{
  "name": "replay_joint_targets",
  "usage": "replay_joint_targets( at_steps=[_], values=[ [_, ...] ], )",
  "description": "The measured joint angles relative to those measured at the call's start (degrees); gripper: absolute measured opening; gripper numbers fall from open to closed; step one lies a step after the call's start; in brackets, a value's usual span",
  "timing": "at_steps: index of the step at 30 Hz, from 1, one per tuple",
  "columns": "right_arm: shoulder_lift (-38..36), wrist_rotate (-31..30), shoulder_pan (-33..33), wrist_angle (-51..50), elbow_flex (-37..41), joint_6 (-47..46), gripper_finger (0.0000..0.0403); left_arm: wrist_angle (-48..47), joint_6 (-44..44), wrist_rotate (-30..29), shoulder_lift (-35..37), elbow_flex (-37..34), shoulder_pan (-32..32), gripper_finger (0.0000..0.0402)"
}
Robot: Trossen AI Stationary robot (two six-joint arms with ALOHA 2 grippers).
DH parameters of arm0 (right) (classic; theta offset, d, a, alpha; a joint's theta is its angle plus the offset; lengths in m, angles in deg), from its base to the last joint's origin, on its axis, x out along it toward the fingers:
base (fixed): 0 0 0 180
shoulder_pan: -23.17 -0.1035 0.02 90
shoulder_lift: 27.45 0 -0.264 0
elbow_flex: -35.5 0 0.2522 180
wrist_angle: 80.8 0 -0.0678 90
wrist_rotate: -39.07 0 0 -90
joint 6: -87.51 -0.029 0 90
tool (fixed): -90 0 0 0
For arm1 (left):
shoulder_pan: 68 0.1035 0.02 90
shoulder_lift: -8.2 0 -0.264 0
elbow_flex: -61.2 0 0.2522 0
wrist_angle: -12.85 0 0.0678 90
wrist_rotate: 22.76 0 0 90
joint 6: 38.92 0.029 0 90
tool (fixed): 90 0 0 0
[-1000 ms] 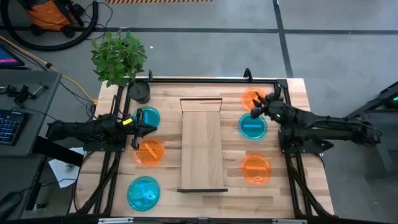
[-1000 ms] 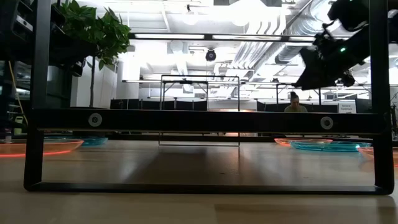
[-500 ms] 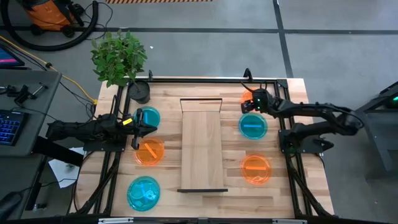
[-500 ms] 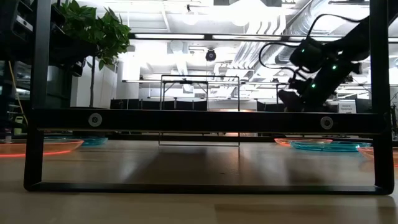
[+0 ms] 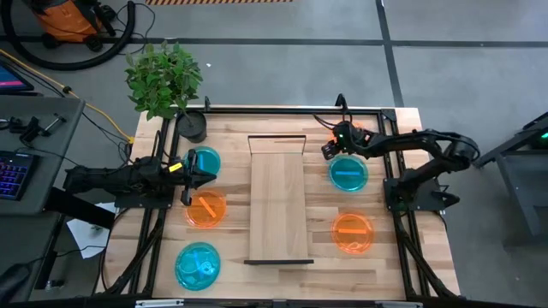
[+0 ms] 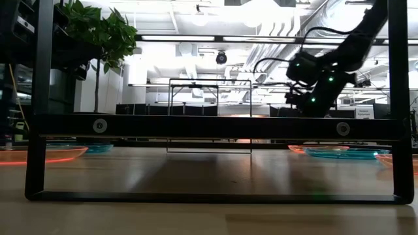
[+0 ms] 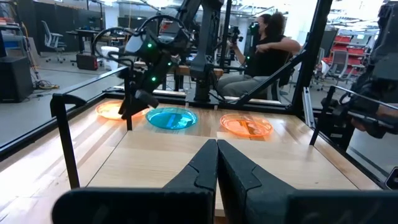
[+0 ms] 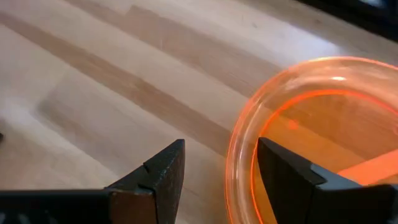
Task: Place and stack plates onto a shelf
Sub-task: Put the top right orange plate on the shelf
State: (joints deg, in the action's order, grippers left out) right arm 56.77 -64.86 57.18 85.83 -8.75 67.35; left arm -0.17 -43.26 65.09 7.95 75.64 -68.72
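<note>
Right gripper (image 8: 221, 177) straddles orange plate (image 8: 311, 143) rim (fingers apart); left arm idle.

Long light-wood shelf board (image 5: 278, 199) lies mid-table between my arms; three round translucent plastic plates (image 5: 205, 210) to its left, three (image 5: 348, 174) right; potted green plant (image 5: 164, 81) at the far-left corner.

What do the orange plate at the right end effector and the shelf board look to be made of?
The orange plate looks like glossy translucent plastic: the wood grain shows through it and its rim glows. The right end effector is open, straddling that rim. The shelf seems to be pale wood with a smooth matte finish and visible lengthwise grain; its dark end pieces look like metal, though that is less certain.
</note>
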Motion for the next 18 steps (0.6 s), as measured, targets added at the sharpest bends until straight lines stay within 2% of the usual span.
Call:
replay_joint_targets(
  at_steps=[6, 12, 15, 18],
  values=[
    [4.12, -4.54, -0.03, -6.91, -3.55, 0.76, 0.0184, -0.01, 0.0, -0.02, -0.02, 0.01, 0.01, 0.0001],
    [5.92, -6.31, -0.12, -6.0, -3.8, 0.72, 0.0173, -0.01, 0.02, 0.0, -0.02, 0.01, -0.01, 0.0001],
    [6.04, -7.23, -0.11, -6.08, -3.78, 0.94, 0.0147, -0.01, 0.0, 0.0, -0.02, 0.0, 0.0, 0.0001],
    [6.08, -8.06, 0.28, -6.42, -3.78, 0.93, 0.0097, 0.0, 0.0, -0.01, -0.02, 0.01, -0.01, 0.0001]
  ],
)
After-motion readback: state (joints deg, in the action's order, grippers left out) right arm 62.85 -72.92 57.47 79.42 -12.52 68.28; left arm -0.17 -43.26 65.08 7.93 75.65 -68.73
